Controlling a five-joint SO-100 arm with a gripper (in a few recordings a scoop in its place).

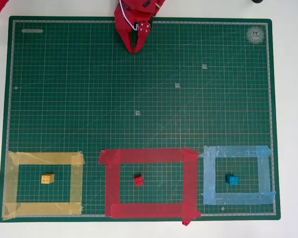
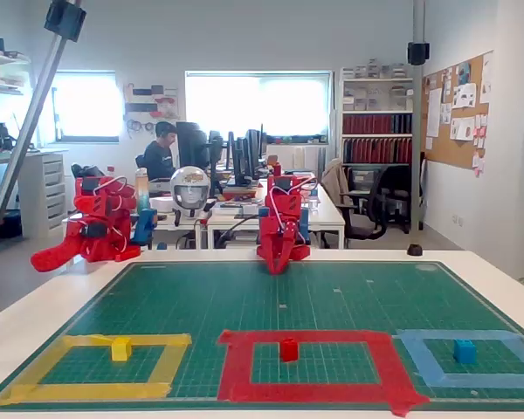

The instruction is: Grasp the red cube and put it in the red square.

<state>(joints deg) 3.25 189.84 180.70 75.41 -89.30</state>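
The red cube rests on the green mat inside the red square, a little left of its middle. My red gripper hangs at the far edge of the mat, well away from the cube, fingertips together and nothing between them. It points down toward the mat in the fixed view.
A yellow block lies inside the yellow tape outline, and a blue block inside the light blue outline. The green cutting mat covers most of the white table. A person sits at desks far behind.
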